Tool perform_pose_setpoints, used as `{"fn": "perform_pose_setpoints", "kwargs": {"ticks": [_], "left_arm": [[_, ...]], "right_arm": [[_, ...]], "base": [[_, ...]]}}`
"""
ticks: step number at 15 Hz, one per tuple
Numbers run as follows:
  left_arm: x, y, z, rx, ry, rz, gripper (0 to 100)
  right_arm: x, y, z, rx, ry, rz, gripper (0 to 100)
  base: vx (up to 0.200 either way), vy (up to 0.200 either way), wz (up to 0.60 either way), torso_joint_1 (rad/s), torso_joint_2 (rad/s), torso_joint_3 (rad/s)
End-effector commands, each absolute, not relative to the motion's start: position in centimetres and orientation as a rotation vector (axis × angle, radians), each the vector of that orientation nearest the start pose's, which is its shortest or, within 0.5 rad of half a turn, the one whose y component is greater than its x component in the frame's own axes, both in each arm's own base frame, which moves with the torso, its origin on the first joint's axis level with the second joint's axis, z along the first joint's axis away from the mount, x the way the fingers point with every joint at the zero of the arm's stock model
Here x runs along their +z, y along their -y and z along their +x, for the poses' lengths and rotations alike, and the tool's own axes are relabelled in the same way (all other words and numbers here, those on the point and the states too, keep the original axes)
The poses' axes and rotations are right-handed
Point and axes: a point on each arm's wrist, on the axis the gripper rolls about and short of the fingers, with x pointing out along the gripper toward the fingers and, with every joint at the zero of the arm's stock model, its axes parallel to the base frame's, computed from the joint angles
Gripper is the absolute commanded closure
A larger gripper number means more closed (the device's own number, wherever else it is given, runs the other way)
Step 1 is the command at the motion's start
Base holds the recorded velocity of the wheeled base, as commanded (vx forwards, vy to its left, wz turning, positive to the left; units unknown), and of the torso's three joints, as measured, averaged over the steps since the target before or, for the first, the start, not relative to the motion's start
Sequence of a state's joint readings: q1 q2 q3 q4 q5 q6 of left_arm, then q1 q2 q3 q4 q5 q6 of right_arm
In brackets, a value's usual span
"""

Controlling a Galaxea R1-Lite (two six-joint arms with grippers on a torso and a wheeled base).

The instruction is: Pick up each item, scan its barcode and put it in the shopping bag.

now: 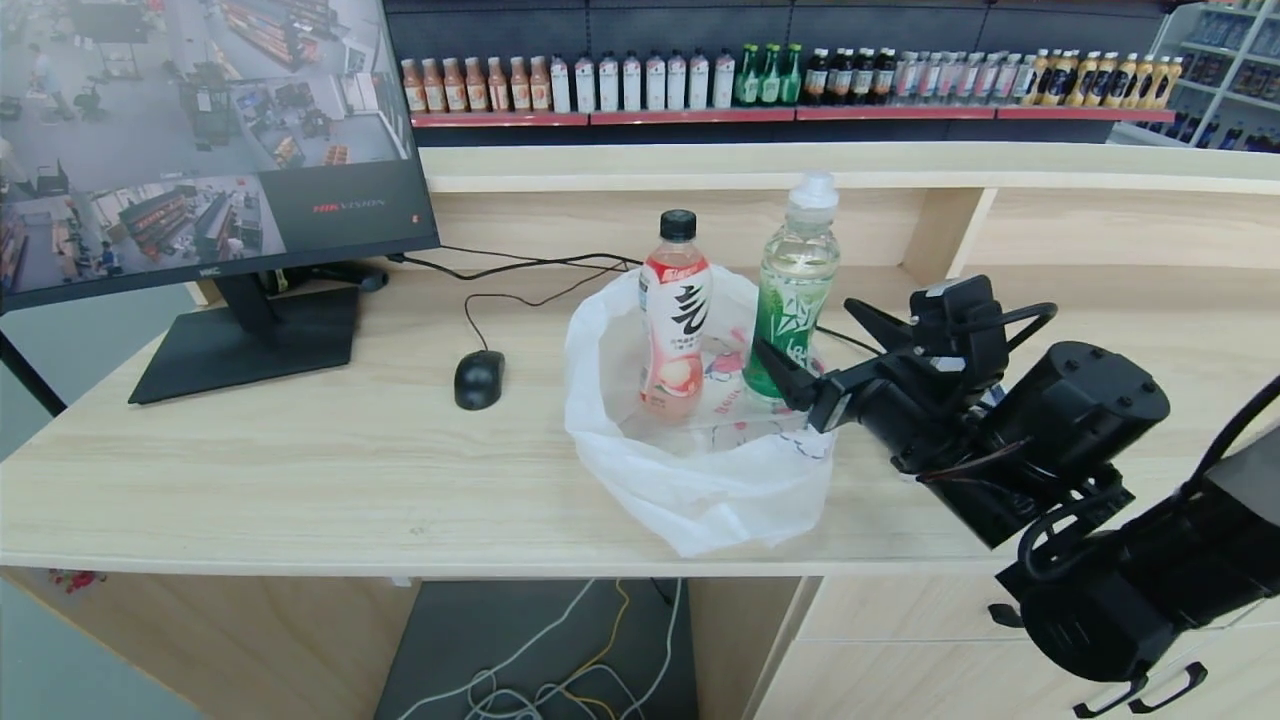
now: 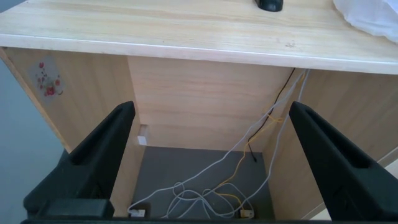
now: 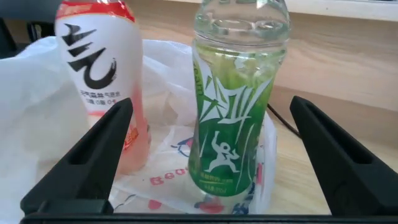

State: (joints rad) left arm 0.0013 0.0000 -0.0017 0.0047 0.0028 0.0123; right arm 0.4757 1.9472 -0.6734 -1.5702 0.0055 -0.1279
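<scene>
- Right gripper (image 1: 810, 328): jaws spread wide, nothing held. It is aimed at the green bottle (image 1: 797, 290) and close to it. You can't tell from here whether a finger touches.
- Left gripper (image 2: 212, 107): jaws also spread and empty, low at the near edge of the counter (image 1: 300, 450), facing the cables underneath.
- Green bottle: upright on the right side of the bag (image 1: 700, 480), standing on its spread plastic. The pink bottle (image 1: 674, 320) stands just to its left, apart from it.
- Handling, as a judgement: both look full, so expect some weight. The thin plastic walls should give under a hard squeeze, and the smooth label sleeves may be slippery.
- Each is tall on a narrow base, so it will tip easily on the loose film.
- Grip: take hold at mid-body across the labelled waist. Stay off the cap and the tapering shoulder.
- Bag: soft and limp, with its rim slumped around the bottles. It will drag if you snag it, so keep your fingers off the film.
- Labels: the green sleeve has white streaks and a white figure low down, with small print beneath. The pink bottle has a white band with a large black brush-stroke mark and small lines under it. The bag floor has red lettering, partly hidden. No barcode faces you.
</scene>
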Motion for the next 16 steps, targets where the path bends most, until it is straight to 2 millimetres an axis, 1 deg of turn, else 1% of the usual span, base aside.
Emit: {"fn": "perform_pose_setpoints", "kwargs": {"ticks": [1,6,8,13,16], "left_arm": [[7.5,0.0,-2.3,0.005,-0.003,0.012,0],[7.5,0.0,-2.3,0.005,-0.003,0.012,0],[7.5,0.0,-2.3,0.005,-0.003,0.011,0],[7.6,0.0,-2.3,0.005,-0.002,-0.008,0],[7.6,0.0,-2.3,0.005,-0.001,-0.018,0]], "right_arm": [[17.4,-15.4,28.2,0.479,0.347,-0.044,0],[17.5,-14.7,27.0,0.479,0.333,-0.048,0],[17.6,-14.6,26.8,0.479,0.334,-0.046,0],[17.3,-14.6,27.0,0.478,0.322,-0.049,0],[17.3,-14.3,26.5,0.479,0.319,-0.050,0]], "base": [[-0.200,0.000,0.00,0.017,0.02,-0.002],[0.000,0.000,0.00,0.000,0.00,0.000],[0.000,0.000,0.00,0.000,0.00,0.000],[0.000,-0.200,0.00,0.004,0.00,0.001],[0.000,-0.200,0.00,-0.002,0.00,0.006]]}}
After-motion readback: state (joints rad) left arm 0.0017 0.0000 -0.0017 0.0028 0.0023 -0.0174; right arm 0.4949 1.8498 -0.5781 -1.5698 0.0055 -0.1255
